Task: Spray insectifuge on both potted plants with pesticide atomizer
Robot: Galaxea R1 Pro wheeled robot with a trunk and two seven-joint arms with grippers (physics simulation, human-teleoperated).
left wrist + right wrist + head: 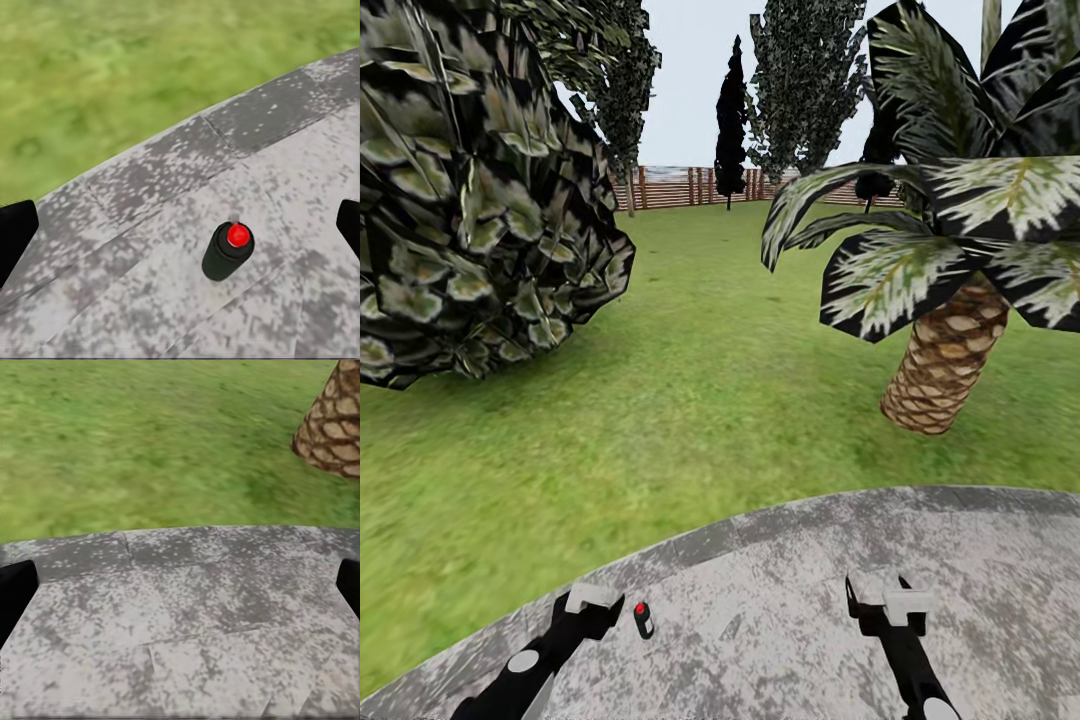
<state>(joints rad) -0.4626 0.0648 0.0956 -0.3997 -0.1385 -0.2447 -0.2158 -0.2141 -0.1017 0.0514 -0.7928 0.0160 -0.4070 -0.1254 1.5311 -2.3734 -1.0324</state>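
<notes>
From the head camera, the robot stands on a round grey paved patch (810,590) at the edge of a green lawn (700,400), a dark broad-leaved shrub (470,210) to its left, a palm tree (945,370) to its right and a brown slatted fence (680,187) far behind. The pesticide atomizer (644,619), a tiny dark bottle with a red tip, stands upright on the paving just beside the left tool (596,598), on its inner side; the right tool (890,598) hangs well apart from it over bare stone. In the left wrist camera the bottle (228,250) sits between the two dark fingertips (16,236), which stand wide apart at the frame's edges, nearer one of them and ahead of both; the left tool is spread and holds nothing. The right wrist camera looks over paving, grass and the palm's trunk (334,424), its fingertips (15,592) likewise wide apart and holding nothing. The step in hand looks to be the pickup: the left tool should centre on the bottle, come down level so the small body is not tipped, and close gently around its middle, below the red tip.
</notes>
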